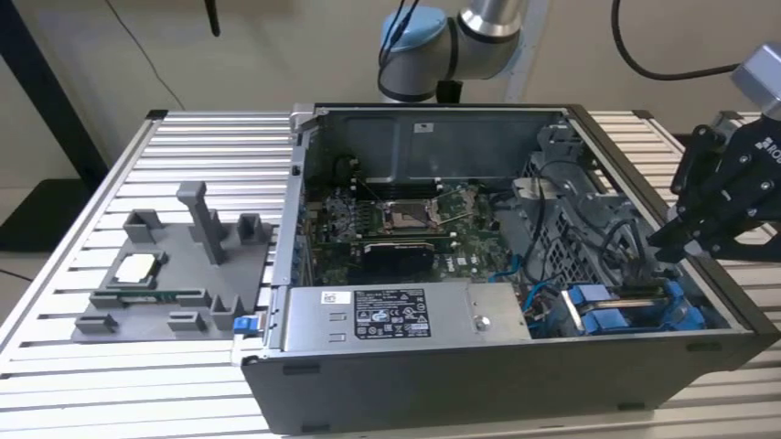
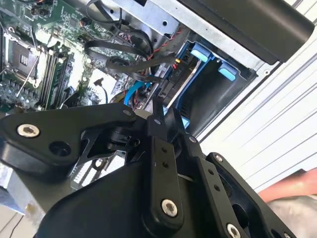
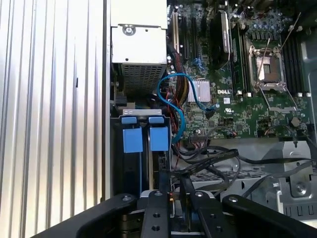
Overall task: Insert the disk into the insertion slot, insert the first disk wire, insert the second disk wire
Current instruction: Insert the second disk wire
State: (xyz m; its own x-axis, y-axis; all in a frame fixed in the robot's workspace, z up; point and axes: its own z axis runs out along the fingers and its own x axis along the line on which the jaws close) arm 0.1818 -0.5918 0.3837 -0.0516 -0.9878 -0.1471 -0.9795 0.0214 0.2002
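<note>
Exterior view, read from its left to its right. A grey fixture tray (image 1: 171,283) lies on the slatted worktop (image 1: 73,384), well apart from the hand. The open case (image 1: 488,366) stands next. Inside it are the motherboard (image 1: 403,224) and the grey power-supply box (image 1: 390,315), both on the far side of the case from the hand. The arm base (image 1: 452,46) rises behind the case.

The disk (image 1: 635,311) in its blue carrier sits in the slot (image 1: 720,315) at the case corner nearest the hand. It appears seated, with the blue tabs standing up at the slot mouth. In the first wrist view the tabs (image 3: 143,139) sit side by side at the mouth of the bay.

The hand (image 1: 683,247) is at the exterior view's right edge, just above and beside that corner, fingertips pointing down towards the disk's cable end. In both wrist views the fingers (image 3: 158,218) stand close together with a narrow gap and seem to hold nothing. Judgement: part open, holding no disk wire.

Key relation: the disk lies directly ahead of and below the fingertips, very near. Its long axis runs along the hand's line of approach, into the bay. A blue data cable (image 3: 173,94) and black wires (image 3: 218,158) cross the space just beyond the fingertips.
</note>
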